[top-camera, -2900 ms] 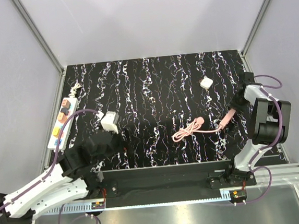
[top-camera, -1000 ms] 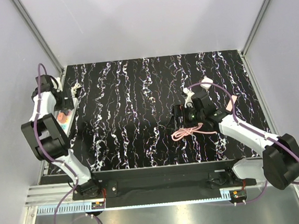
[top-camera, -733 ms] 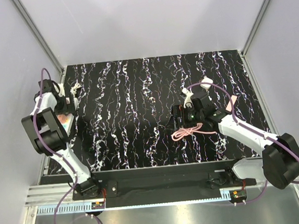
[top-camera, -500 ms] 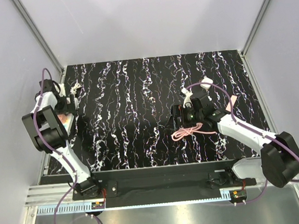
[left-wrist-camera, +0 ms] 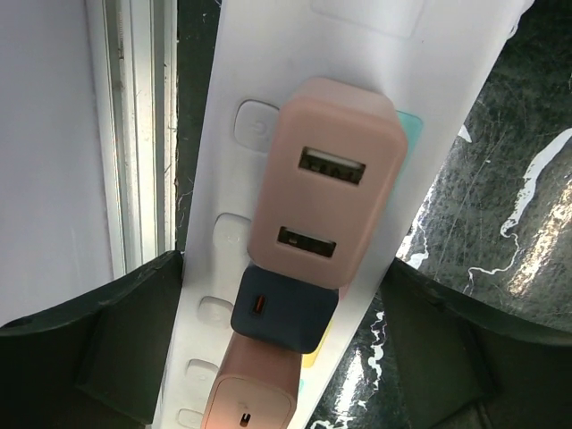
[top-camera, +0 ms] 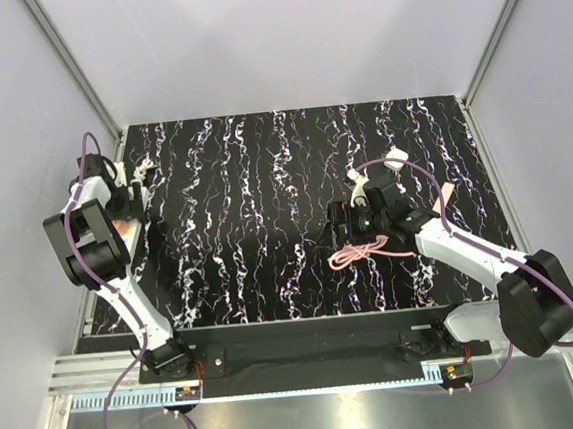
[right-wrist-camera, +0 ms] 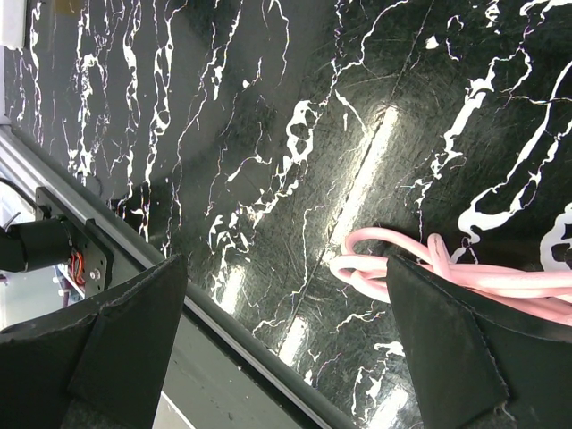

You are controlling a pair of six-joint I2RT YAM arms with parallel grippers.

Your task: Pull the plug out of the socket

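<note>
Plug (left-wrist-camera: 322, 188) seated in socket (left-wrist-camera: 241, 54) at 9 o'clock; left claw (left-wrist-camera: 281, 295) straddles both, closed on the socket's sides; pull pending.

White socket (left-wrist-camera: 268, 54); pink plug (left-wrist-camera: 323, 183), navy plug (left-wrist-camera: 284, 313); black white-veined table (right-wrist-camera: 268, 134); pink cable (right-wrist-camera: 447, 279).

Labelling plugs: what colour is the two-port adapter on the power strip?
The adapter is pale pink, clearest in the left wrist view.
</note>
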